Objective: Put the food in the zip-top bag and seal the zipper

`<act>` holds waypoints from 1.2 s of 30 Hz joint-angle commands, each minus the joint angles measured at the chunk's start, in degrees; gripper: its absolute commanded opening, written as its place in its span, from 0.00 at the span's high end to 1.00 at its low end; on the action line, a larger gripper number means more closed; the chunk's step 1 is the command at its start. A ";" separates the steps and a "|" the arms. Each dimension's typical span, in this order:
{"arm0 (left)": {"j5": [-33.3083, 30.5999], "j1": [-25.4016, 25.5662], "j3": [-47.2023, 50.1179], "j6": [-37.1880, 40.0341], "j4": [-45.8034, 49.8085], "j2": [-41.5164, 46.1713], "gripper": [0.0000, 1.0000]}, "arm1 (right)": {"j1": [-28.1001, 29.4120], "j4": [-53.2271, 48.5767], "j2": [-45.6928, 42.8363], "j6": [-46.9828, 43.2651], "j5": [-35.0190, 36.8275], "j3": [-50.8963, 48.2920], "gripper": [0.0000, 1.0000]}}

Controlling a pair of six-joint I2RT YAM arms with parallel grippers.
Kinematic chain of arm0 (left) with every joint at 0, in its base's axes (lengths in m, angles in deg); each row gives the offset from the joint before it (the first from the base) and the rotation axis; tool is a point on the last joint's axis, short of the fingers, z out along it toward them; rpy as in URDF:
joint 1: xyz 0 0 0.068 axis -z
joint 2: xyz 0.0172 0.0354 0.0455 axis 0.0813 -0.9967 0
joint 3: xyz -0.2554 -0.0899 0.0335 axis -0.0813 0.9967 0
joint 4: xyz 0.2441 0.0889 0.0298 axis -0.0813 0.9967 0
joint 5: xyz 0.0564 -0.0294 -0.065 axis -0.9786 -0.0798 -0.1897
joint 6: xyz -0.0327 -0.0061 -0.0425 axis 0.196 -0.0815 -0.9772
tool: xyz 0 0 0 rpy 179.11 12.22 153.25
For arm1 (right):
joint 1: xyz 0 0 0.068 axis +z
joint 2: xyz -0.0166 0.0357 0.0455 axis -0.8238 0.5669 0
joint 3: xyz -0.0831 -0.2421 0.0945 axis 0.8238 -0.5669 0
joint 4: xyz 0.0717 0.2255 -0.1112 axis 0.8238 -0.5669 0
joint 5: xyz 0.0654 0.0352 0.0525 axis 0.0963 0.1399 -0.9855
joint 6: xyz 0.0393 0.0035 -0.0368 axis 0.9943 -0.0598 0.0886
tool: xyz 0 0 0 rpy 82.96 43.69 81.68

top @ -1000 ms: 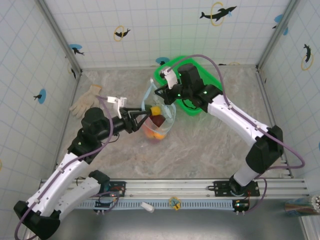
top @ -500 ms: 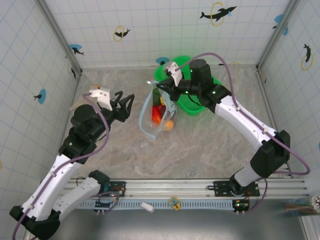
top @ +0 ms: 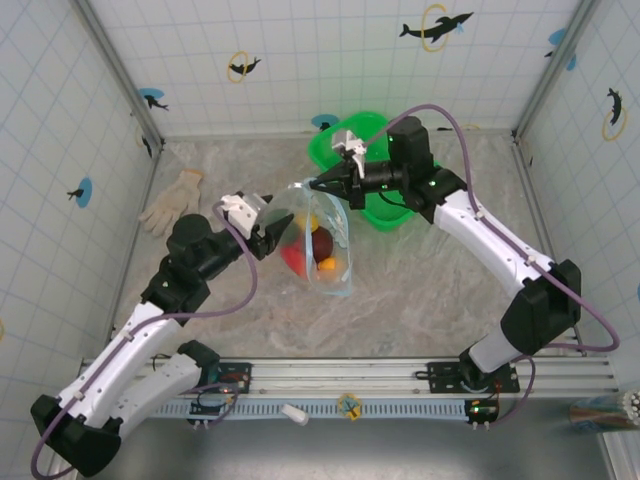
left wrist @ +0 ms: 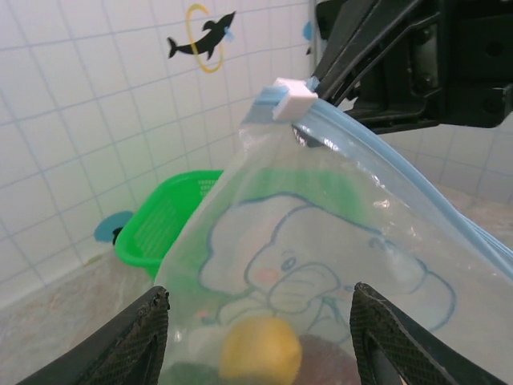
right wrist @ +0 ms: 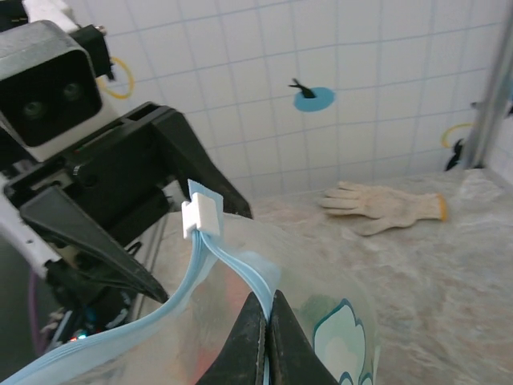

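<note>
Clear zip-top bag (lifted higher) — left fingers returned.

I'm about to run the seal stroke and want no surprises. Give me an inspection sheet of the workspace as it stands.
Surface: marbled table, no spills seen.
Job's things: zip-top bag held up off the table, food inside; zipper has a white slider at one end; cannot tell whether it is sealed.
Clutter: green basket behind the bag; white glove at far left.
Grippers: right gripper shut on the zipper; left gripper open, straddling the bag.
Cables: purple cable loops along each arm, apart from the bag.
Surroundings: tiled walls with dolphin stickers; metal rail along the front with a white piece and a yellow piece, cylindrical object at front right.
</note>
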 commanded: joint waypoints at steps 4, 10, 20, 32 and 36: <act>6.85 0.18 -0.63 8.02 -5.50 -2.60 0.42 | -0.23 2.02 2.31 2.36 -12.58 0.16 1.00; 12.75 0.22 -0.95 9.33 -7.10 -4.10 0.62 | -0.32 1.66 2.94 2.98 -14.98 0.19 1.00; 14.69 0.18 -3.61 9.79 -6.41 -6.65 1.00 | -1.37 1.18 2.11 3.39 -10.30 -1.79 1.00; 3.62 0.25 -9.80 6.62 4.76 -7.84 1.00 | -6.18 2.60 -16.18 4.25 31.71 -16.89 0.39; 8.16 0.23 -9.99 5.73 5.03 -7.38 1.00 | -6.20 1.66 -20.82 1.74 26.45 -17.54 0.39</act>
